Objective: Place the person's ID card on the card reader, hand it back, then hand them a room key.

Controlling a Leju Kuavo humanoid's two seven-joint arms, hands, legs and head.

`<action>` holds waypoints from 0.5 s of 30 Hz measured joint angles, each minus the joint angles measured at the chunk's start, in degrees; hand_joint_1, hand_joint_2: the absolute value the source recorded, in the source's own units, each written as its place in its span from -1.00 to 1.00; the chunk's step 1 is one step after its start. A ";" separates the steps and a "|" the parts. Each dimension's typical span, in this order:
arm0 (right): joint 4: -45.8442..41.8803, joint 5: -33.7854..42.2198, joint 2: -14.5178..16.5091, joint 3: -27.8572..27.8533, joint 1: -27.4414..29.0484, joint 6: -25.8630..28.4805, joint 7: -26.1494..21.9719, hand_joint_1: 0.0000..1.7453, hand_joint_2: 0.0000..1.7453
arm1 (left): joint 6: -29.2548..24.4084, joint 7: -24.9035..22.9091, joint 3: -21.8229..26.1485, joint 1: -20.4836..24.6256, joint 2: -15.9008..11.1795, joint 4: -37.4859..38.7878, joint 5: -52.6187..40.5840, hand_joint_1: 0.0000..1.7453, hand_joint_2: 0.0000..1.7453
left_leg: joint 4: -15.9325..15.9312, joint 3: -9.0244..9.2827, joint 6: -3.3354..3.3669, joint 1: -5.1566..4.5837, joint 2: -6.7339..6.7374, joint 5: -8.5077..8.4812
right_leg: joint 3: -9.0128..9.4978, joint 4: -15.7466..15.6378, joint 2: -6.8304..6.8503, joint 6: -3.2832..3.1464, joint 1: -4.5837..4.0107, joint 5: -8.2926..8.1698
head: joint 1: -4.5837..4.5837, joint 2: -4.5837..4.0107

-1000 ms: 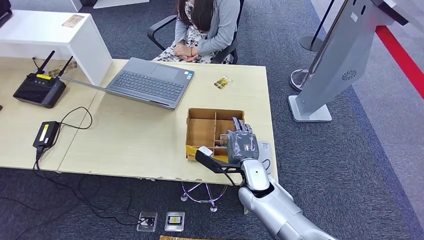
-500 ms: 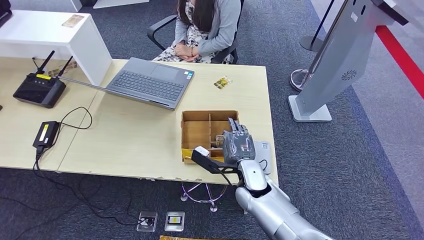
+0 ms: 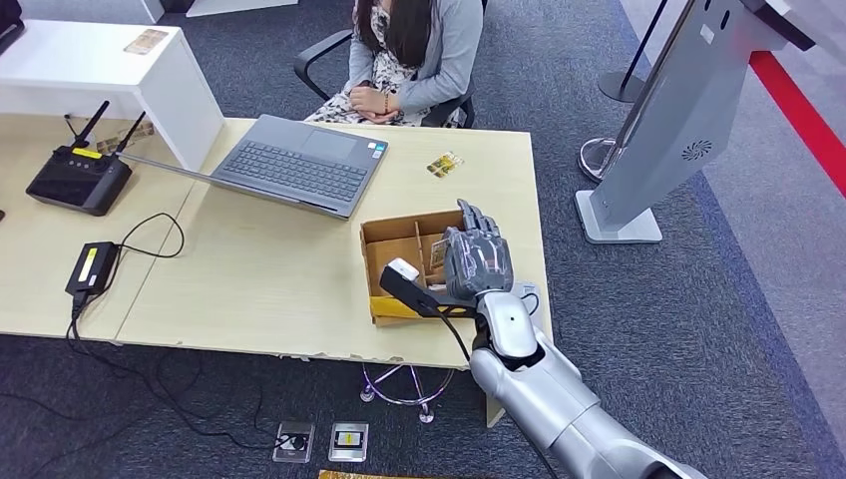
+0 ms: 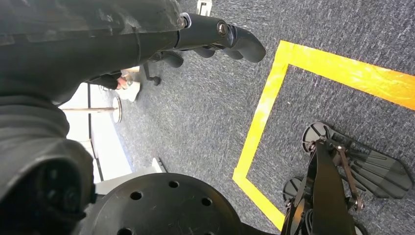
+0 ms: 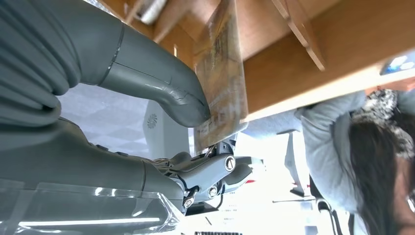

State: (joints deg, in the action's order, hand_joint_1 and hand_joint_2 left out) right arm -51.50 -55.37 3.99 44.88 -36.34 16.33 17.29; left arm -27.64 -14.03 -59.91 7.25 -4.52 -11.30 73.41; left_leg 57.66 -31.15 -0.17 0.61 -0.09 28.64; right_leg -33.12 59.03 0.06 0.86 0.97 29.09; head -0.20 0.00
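Here, right hand (image 5: 161, 147) over the box (image 3: 384, 239), card (image 5: 220, 83) pinched between thumb and fingers (image 5: 215, 171).

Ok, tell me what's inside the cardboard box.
The cardboard box has dividers; one card is pinched by the right hand over it. Compartments beneath the hand are covered, so other contents can't be seen.

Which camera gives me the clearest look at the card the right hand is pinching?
The right wrist view: the card is large there, pressed by the right hand's thumb, above the cardboard box. In the head view the hand's back covers most of it. The left wrist view faces carpet.
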 joint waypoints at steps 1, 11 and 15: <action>-0.41 -0.01 -0.07 -0.07 -0.28 -0.10 0.03 1.00 1.00 | 0.07 0.00 0.00 0.00 -0.01 0.00 -0.08 -1.00 -1.00 | 0.00 0.00 0.00 0.00 0.00 0.00 | 0.00 0.00 0.00 0.00 0.00 0.00 | 0.00 -0.01; -3.16 -0.28 -0.40 -0.75 -2.14 -0.08 0.88 1.00 1.00 | 0.81 0.10 0.00 0.00 0.01 0.00 -0.62 -1.00 -1.00 | 0.00 0.00 0.00 0.00 0.00 0.00 | 0.00 0.00 -0.01 0.00 0.00 0.00 | -0.01 -0.02; -3.54 -0.30 -0.61 -1.02 -2.38 0.77 0.93 1.00 1.00 | 1.63 0.22 0.00 0.00 -0.02 0.00 -1.09 -1.00 -1.00 | 0.00 0.00 0.00 0.00 0.00 0.00 | 0.00 0.00 -0.01 0.00 0.00 0.00 | 0.00 -0.01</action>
State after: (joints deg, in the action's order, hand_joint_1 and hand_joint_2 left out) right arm -55.04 -55.67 3.39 43.86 -38.72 17.11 18.23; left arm -26.02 -13.81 -59.91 7.25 -4.54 -11.30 72.33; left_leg 57.67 -31.15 -0.17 0.61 -0.10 28.64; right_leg -33.12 59.03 0.05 0.86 0.97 29.09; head -0.20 -0.01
